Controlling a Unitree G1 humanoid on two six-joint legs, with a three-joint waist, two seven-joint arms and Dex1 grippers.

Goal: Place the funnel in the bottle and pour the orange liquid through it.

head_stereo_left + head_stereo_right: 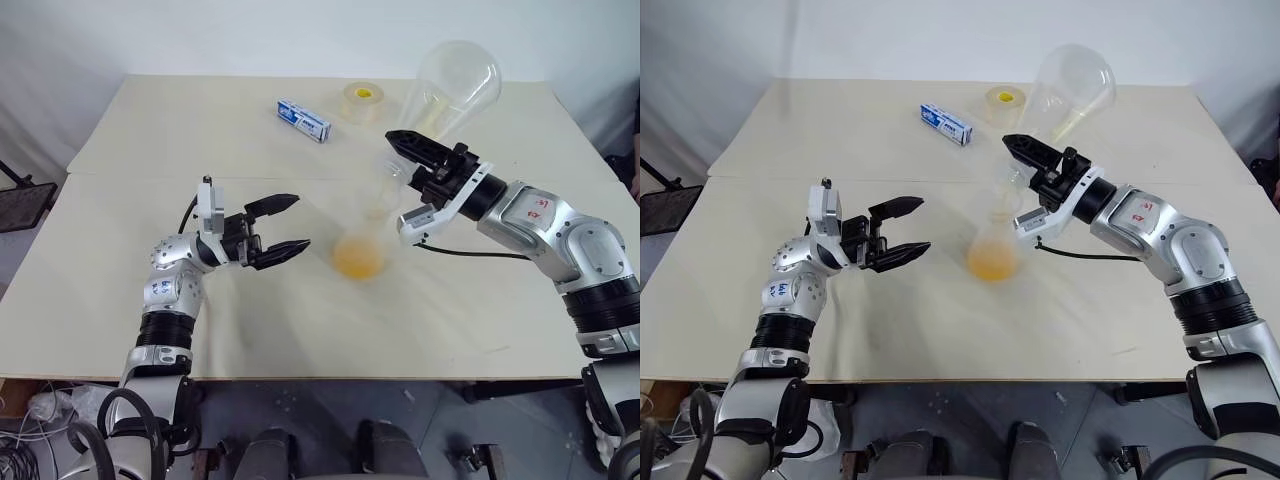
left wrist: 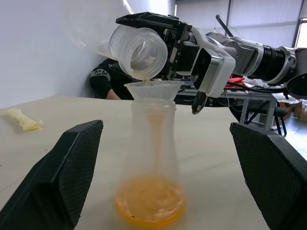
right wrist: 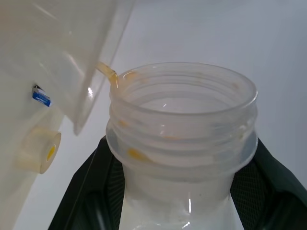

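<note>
Right gripper (image 1: 412, 152) tips a clear flask (image 1: 450, 90) over the funnel (image 2: 152, 90).

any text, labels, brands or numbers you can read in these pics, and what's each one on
Small blue and white box at the far side of the table: blue print on its top, too small to read.
Right forearm: a small red mark on the silver shell, too blurred to read.
Left forearm: a small blue mark on the silver shell, too small to read.
Nothing else carries legible writing.
</note>
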